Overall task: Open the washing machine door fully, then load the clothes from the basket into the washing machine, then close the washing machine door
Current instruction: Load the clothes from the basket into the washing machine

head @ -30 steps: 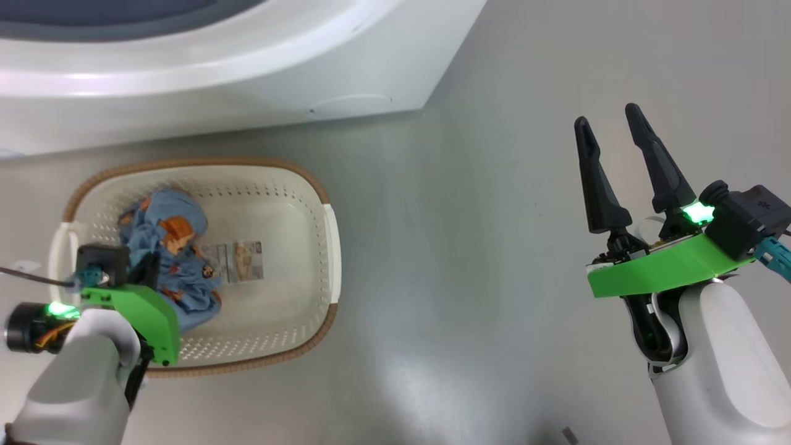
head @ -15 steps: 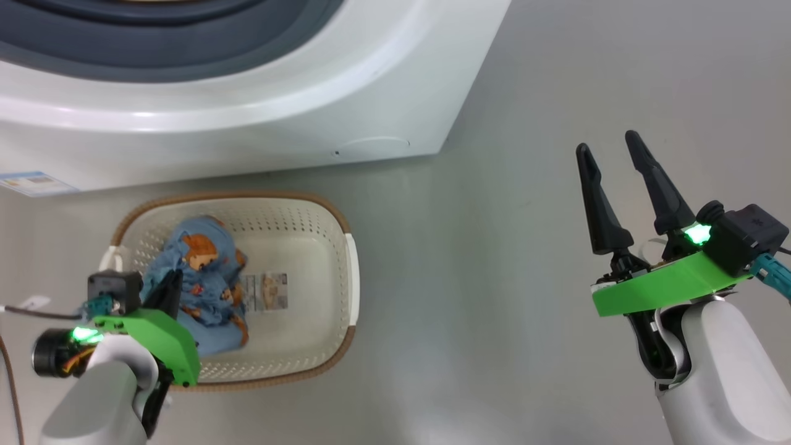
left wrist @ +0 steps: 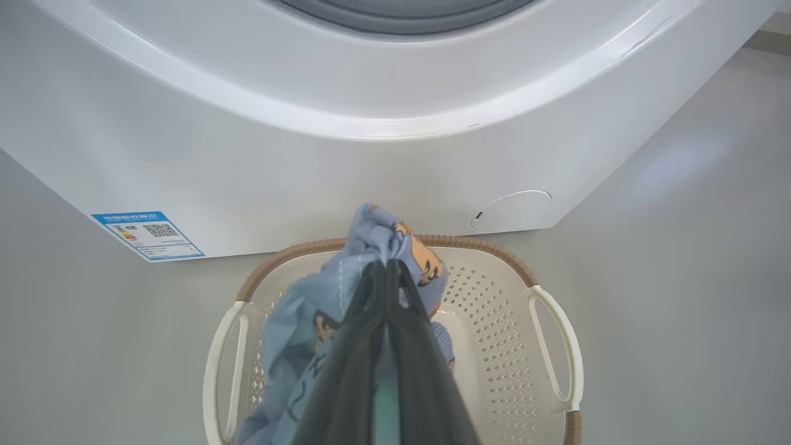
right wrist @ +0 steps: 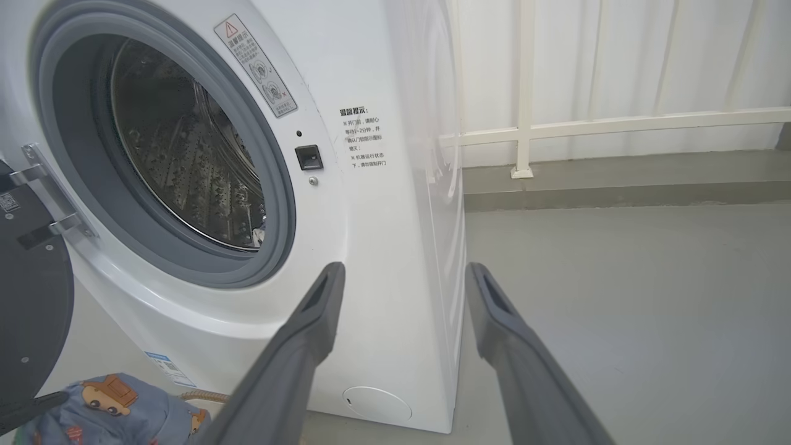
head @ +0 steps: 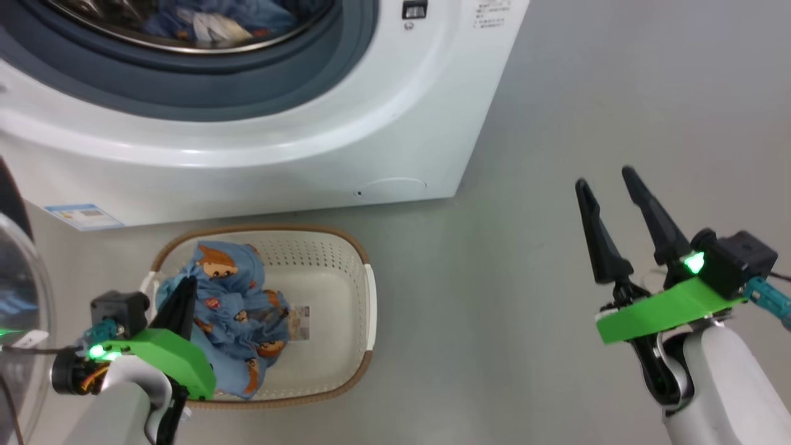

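Observation:
My left gripper (head: 183,289) is shut on the light-blue clothes (head: 238,309) printed with orange-brown figures. In the left wrist view the cloth (left wrist: 377,232) bunches at the closed fingertips (left wrist: 395,272) and hangs down into the cream basket (left wrist: 494,250). The basket (head: 355,247) stands on the floor in front of the washing machine (head: 346,123). More blue and cream cloth (head: 204,21) lies in the steel drum (right wrist: 185,161). The washing machine door (right wrist: 28,309) stands swung open at the left; its glass bowl (head: 15,296) shows beside my left arm. My right gripper (head: 605,178) hovers open and empty over the floor at the right.
Grey floor (head: 494,346) spreads to the right of the machine. A white railing with curtains (right wrist: 587,123) runs along the wall behind. The machine front carries a blue sticker (left wrist: 148,235) low left and a round white cap (left wrist: 513,210) low right.
The head camera has tilted up, bringing the drum and door into view. My left gripper stays shut on the blue garment, which now sits pulled up higher over the basket. Right gripper unchanged.

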Robot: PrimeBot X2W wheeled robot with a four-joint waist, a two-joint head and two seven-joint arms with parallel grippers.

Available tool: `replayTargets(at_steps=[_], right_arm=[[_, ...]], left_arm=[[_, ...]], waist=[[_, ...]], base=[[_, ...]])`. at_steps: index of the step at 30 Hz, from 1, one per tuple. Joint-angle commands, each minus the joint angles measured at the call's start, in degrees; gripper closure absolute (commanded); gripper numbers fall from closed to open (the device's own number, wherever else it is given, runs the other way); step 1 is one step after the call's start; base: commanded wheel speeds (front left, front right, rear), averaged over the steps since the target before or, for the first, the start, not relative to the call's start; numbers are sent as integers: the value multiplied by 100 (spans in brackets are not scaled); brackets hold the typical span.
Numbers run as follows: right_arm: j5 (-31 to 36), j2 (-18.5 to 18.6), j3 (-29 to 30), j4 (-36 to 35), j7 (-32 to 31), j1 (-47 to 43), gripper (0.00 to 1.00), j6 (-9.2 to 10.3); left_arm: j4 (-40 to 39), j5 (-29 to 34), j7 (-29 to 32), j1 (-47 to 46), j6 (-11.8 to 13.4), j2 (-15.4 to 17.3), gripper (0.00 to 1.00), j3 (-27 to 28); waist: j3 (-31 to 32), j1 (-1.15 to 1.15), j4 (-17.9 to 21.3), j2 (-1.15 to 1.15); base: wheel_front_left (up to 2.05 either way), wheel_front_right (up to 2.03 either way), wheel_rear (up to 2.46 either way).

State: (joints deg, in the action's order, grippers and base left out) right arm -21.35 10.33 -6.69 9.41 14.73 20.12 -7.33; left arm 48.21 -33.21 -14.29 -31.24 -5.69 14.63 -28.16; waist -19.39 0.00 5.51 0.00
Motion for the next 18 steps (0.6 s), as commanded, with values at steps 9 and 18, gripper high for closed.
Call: replayTargets(at_steps=[9,18], right_arm=[[-86,127,-145,-30,27,-345,0,-16],[-149,224,-158,45,27,-494,0,-16]], left_arm=[[-959,315,-71,648,142,76,100,677],[-1840,456,-71,1168,224,-16,100,1060]], waist=[[569,0,-167,0],[951,0,-239,0]], base=[[0,0,0],[0,0,0]])
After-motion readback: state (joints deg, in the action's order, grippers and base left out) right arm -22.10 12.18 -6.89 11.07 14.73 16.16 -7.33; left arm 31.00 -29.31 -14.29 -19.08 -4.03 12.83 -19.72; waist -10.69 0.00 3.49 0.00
